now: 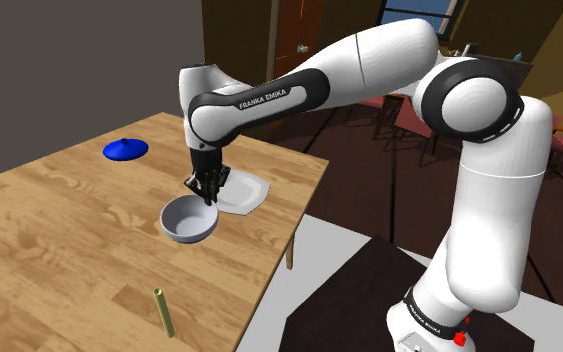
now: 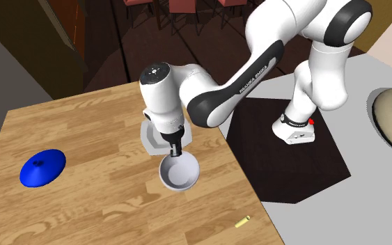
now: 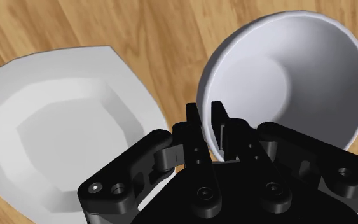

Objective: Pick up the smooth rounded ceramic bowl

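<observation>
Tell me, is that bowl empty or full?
Empty. The bowl has a bare, smooth inside in every view, with only the pincer clasping its rim.

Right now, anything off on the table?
Nothing is spilled or broken. The gripper clasps the white bowl by its rim, beside the angular white plate. The one oddity is a small olive cylinder lying close to the wooden table's edge.

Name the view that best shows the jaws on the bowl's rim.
The wrist view: the gripper clasps the white bowl by its rim, jaws astride it. The shoulder and second exterior views show the bowl, but the gripper hides the contact.
</observation>
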